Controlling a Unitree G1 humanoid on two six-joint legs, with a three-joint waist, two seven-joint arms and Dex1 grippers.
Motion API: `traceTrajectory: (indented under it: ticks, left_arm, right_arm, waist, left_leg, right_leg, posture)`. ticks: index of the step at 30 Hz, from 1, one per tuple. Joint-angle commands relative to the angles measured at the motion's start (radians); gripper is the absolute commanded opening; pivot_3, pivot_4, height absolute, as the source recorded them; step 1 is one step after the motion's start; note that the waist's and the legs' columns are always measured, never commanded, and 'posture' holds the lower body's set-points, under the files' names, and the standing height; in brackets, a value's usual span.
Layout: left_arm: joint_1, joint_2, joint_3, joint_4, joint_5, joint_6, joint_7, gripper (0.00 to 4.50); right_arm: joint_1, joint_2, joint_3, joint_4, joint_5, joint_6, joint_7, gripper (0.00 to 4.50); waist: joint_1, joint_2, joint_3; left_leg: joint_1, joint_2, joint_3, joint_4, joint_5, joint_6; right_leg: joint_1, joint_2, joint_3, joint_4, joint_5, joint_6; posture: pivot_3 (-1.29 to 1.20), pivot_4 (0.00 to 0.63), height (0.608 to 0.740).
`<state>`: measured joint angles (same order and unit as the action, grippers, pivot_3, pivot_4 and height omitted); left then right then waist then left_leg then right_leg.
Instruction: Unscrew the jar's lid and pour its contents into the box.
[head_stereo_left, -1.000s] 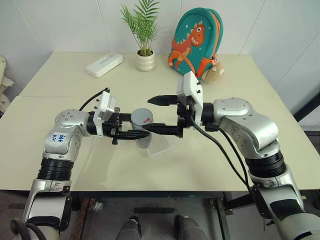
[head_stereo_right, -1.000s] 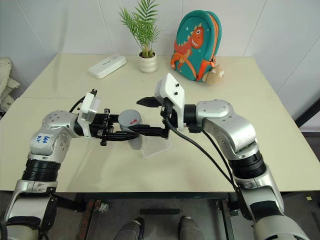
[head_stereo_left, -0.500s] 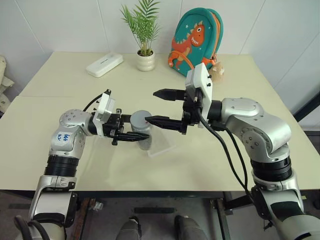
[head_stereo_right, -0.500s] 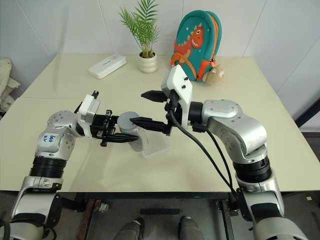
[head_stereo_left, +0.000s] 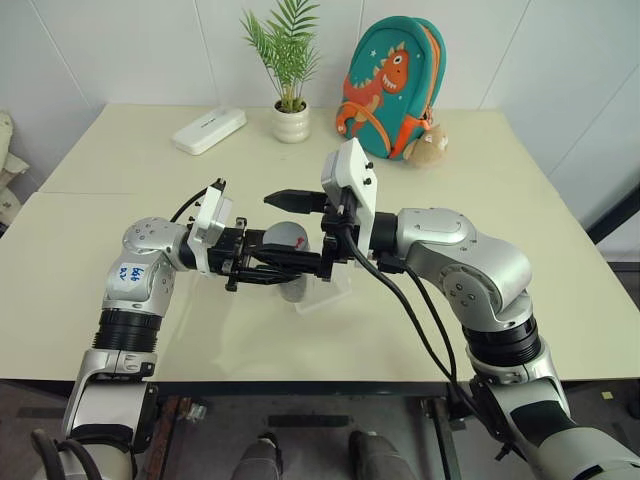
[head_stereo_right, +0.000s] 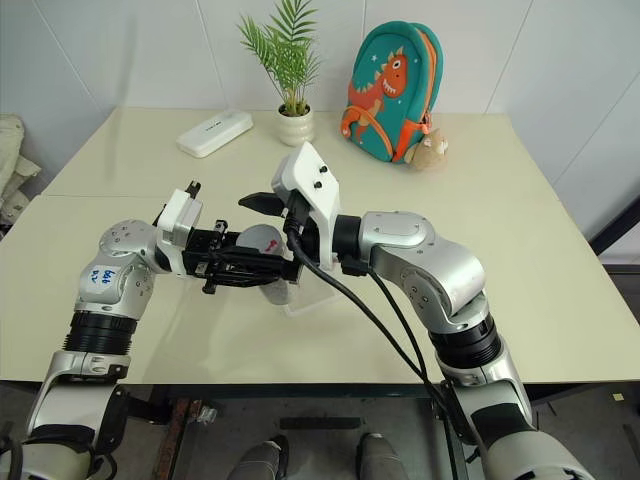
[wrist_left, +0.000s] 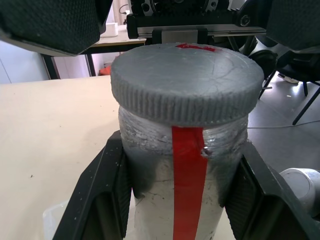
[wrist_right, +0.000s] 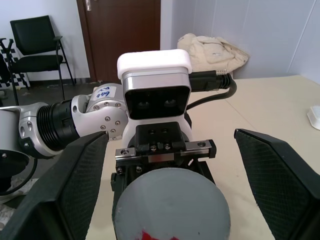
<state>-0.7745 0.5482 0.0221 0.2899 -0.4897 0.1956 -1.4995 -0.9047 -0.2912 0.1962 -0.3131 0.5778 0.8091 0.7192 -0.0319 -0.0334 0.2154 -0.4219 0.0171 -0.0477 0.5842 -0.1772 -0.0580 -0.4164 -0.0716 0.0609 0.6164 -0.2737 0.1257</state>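
The right gripper, two black fingers spread wide apart, has slid toward the left of the head camera frames. Earlier its fingertips stood just right of the round silver-grey screw lid; now one finger reaches past the lid above it and the other below, so the lid on the small clear jar with a red stripe sits between them.

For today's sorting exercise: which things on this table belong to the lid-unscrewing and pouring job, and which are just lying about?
Job: jar, lid, box, left gripper, right gripper.
Lying about: plant pot, backpack, white case, plush toy.
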Motion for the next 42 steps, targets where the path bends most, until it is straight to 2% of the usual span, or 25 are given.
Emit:
traceTrajectory:
  ticks: [1, 18, 36, 42]
  left_arm:
    - [-0.023, 0.000, 0.015, -0.031, -0.030, 0.003, -0.008, 2.02]
    - [-0.014, 0.004, 0.014, -0.074, -0.042, 0.024, 0.004, 2.02]
    - [-0.007, 0.008, 0.021, -0.048, -0.033, 0.005, 0.023, 2.02]
    - [-0.016, 0.008, 0.020, -0.029, -0.026, 0.002, 0.017, 2.02]
  right_arm:
    - [-0.008, 0.013, 0.022, -0.021, -0.027, -0.018, -0.018, 4.23]
    - [-0.001, -0.042, 0.000, 0.025, -0.086, -0.037, -0.008, 4.23]
    - [0.041, -0.244, -0.127, -0.053, -0.006, 0.052, -0.020, 4.23]
    - [0.058, -0.259, -0.175, -0.121, 0.078, 0.116, -0.018, 4.23]
  waist:
    - [-0.001, 0.000, 0.000]
    - [0.000, 0.000, 0.000]
    - [0.002, 0.000, 0.000]
    - [0.000, 0.000, 0.000]
  left_leg:
    - [0.000, 0.000, 0.000, 0.000, 0.000, 0.000]
    - [0.000, 0.000, 0.000, 0.000, 0.000, 0.000]
    - [0.000, 0.000, 0.000, 0.000, 0.000, 0.000]
    - [-0.001, 0.000, 0.000, 0.000, 0.000, 0.000]
  right_leg:
    - [0.000, 0.000, 0.000, 0.000, 0.000, 0.000]
    - [-0.001, 0.000, 0.000, 0.000, 0.000, 0.000]
    - [-0.001, 0.000, 0.000, 0.000, -0.002, -0.003]
    - [0.000, 0.000, 0.000, -0.001, -0.002, -0.004]
  posture:
    - [0.00, 0.150, 0.740]
    - [0.00, 0.150, 0.740]
    - [0.00, 0.150, 0.740]
    - [0.00, 0.150, 0.740]
